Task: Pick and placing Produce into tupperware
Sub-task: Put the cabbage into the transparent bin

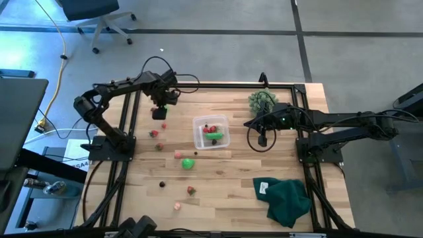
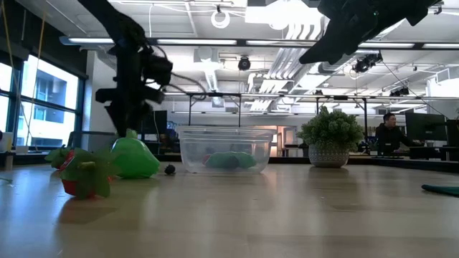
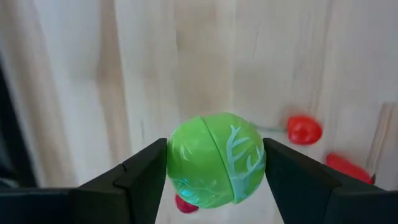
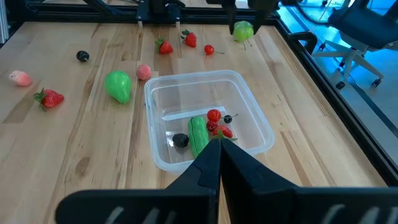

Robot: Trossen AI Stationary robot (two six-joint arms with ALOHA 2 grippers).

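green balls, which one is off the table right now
The green ball with pale leaf veins, gripped between the left claw fingers near the table's far-left side. The other green ball lies on the wood before the tupperware.

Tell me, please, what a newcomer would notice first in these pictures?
First, the bright green ball held between the left gripper jaws, above the table's far left part. Next, the clear tupperware at the table's middle, already holding a few pieces, with more produce scattered around it.

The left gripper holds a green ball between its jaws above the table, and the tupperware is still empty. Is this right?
Not quite. The left gripper does hold the green ball, but the tupperware is not empty: the right wrist view shows a long green piece, red bits and a dark berry in it.
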